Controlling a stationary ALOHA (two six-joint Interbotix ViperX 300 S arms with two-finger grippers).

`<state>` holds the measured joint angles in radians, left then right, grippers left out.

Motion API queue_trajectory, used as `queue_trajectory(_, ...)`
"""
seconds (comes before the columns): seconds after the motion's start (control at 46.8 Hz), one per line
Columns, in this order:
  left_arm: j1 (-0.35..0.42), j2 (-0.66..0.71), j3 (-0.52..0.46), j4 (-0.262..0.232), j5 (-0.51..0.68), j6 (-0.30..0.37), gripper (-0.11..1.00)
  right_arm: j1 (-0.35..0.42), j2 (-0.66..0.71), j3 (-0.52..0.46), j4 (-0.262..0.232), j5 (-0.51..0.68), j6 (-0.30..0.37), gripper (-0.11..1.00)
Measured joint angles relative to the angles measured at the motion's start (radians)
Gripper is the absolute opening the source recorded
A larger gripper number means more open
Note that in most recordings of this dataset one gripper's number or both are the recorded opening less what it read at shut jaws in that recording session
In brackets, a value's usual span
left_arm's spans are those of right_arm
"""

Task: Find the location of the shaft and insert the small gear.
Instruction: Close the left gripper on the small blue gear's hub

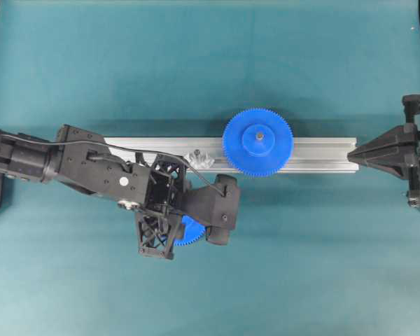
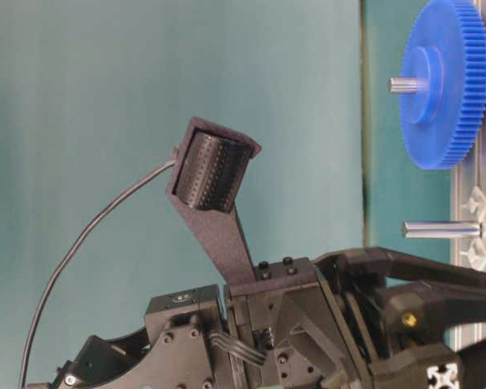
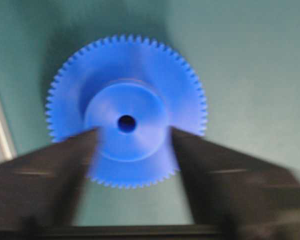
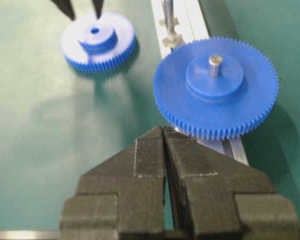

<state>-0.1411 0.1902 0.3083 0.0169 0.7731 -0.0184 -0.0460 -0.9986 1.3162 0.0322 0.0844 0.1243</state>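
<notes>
Our left jaws stand apart, straddling the small gear's hub on the tabletop; right jaws together. Close squarely on the hub, then carry it to the shaft beyond them.

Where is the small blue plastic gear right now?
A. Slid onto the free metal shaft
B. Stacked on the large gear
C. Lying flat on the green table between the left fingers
C: the small blue plastic gear lies flat on the green table, the left fingers either side of its hub; the free metal shaft stands bare.
</notes>
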Motion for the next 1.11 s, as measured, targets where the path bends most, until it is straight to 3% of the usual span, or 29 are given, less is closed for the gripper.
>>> queue_trajectory(0.064, 0.0, 0.006, 0.0, 0.0, 0.0, -0.035, 0.89, 0.0, 0.0, 0.0, 0.0, 0.0, 0.0, 0.04)
queue_trajectory(0.128, 0.0, 0.011, 0.002, 0.0, 0.0, -0.063, 0.94, 0.002, 0.0, 0.002, 0.0, 0.0, 0.002, 0.04)
queue_trajectory(0.278, 0.003, 0.018, 0.006, 0.002, 0.002, -0.089, 0.93, 0.0, -0.002, 0.002, 0.0, -0.003, 0.0, 0.04)
queue_trajectory(1.11, 0.017, 0.054, -0.029, 0.002, 0.002, -0.091, 0.93, 0.002, -0.002, 0.002, 0.0, -0.003, 0.002, 0.04)
